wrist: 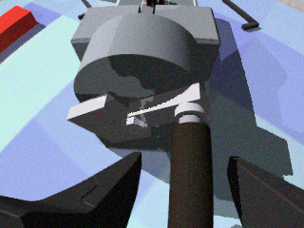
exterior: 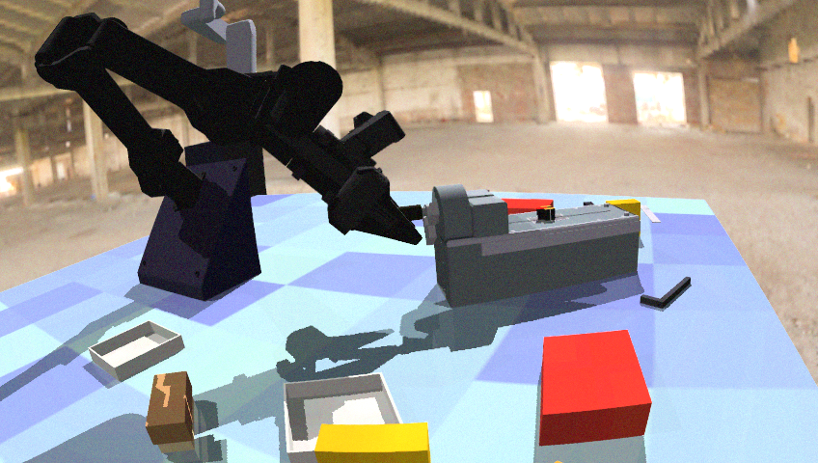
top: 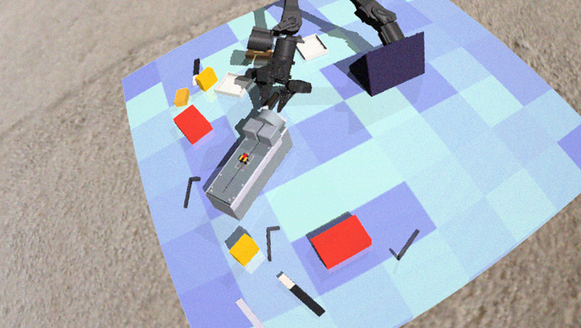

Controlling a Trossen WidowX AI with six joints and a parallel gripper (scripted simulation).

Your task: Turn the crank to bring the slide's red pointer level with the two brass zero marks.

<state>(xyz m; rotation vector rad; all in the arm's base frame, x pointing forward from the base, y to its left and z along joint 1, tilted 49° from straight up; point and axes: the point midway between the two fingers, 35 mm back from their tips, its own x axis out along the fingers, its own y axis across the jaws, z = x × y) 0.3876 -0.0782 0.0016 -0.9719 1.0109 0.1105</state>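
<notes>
The grey machine stands with its crank end toward the arm. Its dark handle sticks out from the crank, right of centre in the wrist view. My gripper is open around the handle, one finger on each side, with a gap on both sides in the wrist view. The small red pointer sits near the middle of the slot on top. It and the brass marks are too small to tell whether they are level; the wrist view cuts them off.
Red blocks, yellow blocks and thin black L-shaped pieces lie around the machine. Two white trays and a brown block are near the arm's wrist side.
</notes>
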